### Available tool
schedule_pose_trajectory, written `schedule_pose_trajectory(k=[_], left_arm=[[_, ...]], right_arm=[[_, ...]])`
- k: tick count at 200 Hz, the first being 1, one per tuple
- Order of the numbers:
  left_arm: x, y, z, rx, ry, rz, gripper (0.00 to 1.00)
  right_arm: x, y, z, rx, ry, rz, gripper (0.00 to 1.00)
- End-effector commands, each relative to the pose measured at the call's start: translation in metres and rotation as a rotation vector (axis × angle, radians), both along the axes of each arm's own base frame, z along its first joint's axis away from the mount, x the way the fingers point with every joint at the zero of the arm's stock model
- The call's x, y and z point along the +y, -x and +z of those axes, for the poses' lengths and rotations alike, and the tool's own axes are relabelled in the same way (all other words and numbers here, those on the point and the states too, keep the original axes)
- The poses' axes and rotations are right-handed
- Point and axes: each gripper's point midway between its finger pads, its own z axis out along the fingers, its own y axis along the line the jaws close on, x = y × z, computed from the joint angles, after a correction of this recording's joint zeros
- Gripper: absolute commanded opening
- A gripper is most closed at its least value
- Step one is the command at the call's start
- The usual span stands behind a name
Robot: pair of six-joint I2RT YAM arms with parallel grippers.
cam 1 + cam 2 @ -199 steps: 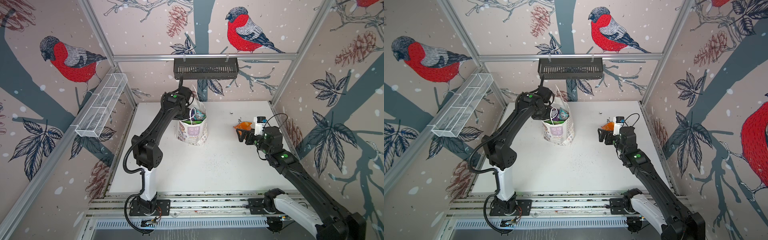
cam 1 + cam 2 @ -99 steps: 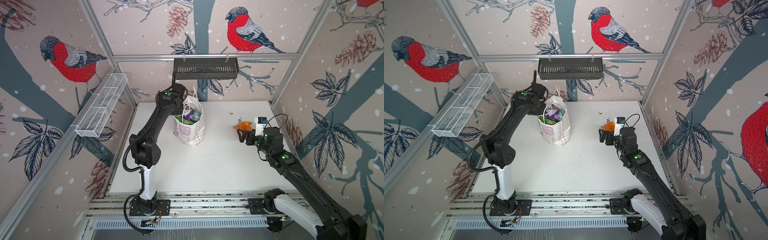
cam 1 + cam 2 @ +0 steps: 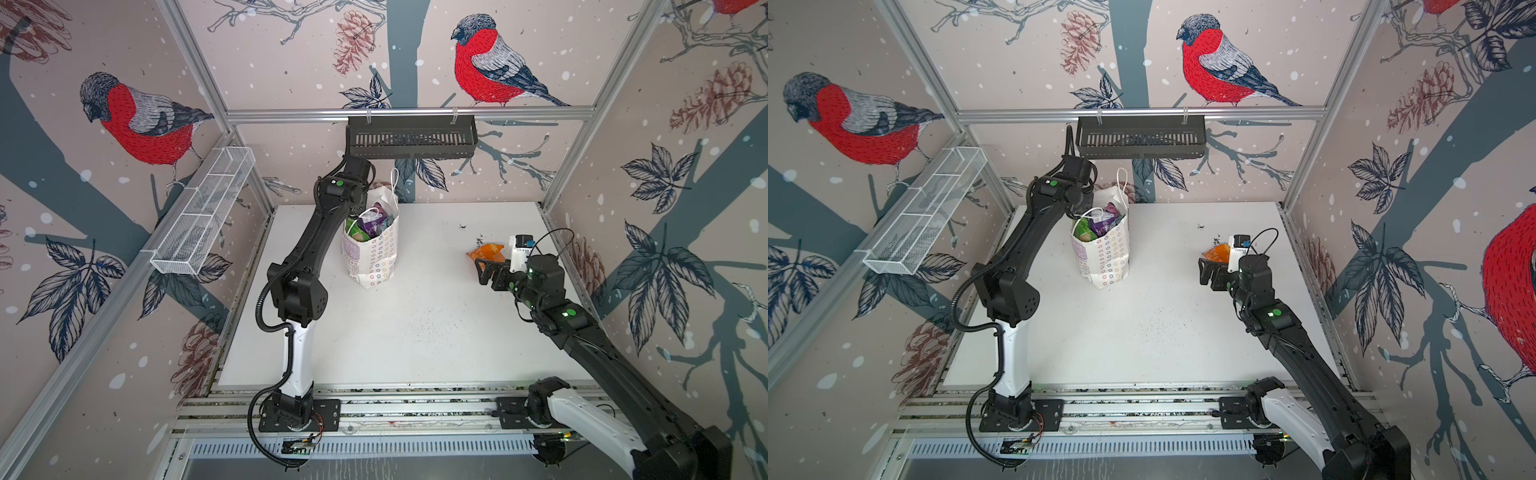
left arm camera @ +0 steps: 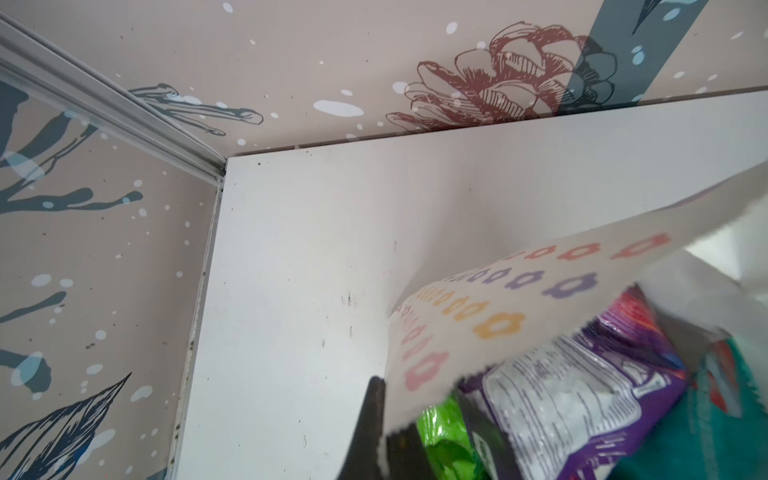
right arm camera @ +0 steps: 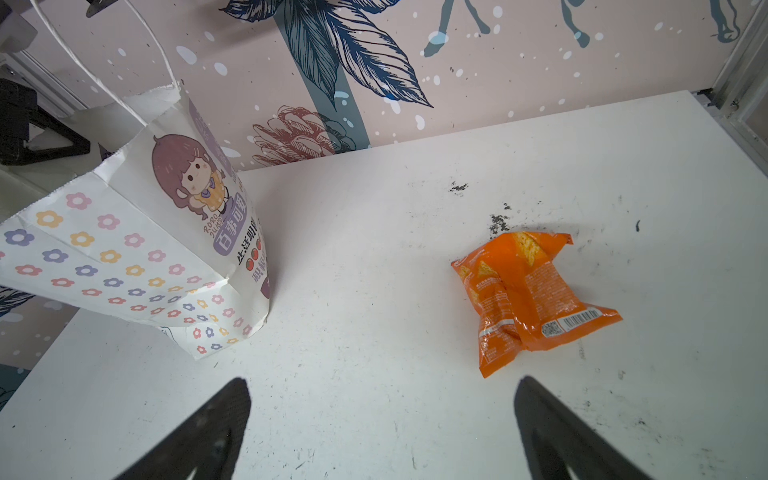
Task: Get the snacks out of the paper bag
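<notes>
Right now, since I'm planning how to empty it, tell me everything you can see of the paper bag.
The paper bag is white, printed with coloured flowers on its side and a cartoon girl with purple panels on its face. White cord handles rise from its rim. It stands open near the back left of the table, with packets, purple and green, showing at its mouth. The shut left fingers pinch its rim.

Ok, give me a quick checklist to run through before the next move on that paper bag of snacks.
1. Grip: left hand shut on the rim of the paper bag: ok.
2. Free arm: right hand open and empty: ok.
3. Unloaded: orange packet lies on the table, apart from the bag: ok.
4. Bag emptied: not ok; purple packet and green packet inside.
5. Bag base flat on the table: cannot tell.
</notes>
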Motion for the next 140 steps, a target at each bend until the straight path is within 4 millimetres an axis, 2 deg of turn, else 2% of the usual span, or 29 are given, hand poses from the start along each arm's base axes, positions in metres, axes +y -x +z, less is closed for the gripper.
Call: schedule_pose_trajectory(k=[1,28,58,86,105,140], left_arm=[[-0.017,-0.017,0.049,-0.193,0.032,-0.031,0.0],[-0.048,0.0,0.057,-0.207,0.022,-0.097,0.0],[-0.072,0.027,0.059,-0.21,0.065,-0.14,0.0],[-0.082,0.049,0.058,-0.216,0.106,-0.161,0.0],[-0.091,0.064,0.051,-0.195,0.13,-0.193,0.0],[-0.094,0.082,0.044,-0.188,0.151,-0.188,0.0]], right_arm=[[-0.001,-0.002,0.002,-0.008,-0.015,-0.017,1.0],[-0.002,0.0,0.003,-0.009,-0.019,-0.021,1.0],[-0.003,0.003,0.001,-0.005,-0.025,-0.022,1.0],[-0.003,0.006,0.0,-0.005,-0.032,-0.017,1.0],[-0.002,0.009,0.002,-0.009,-0.037,-0.012,1.0],[0.005,0.011,0.006,-0.013,-0.076,0.014,1.0]])
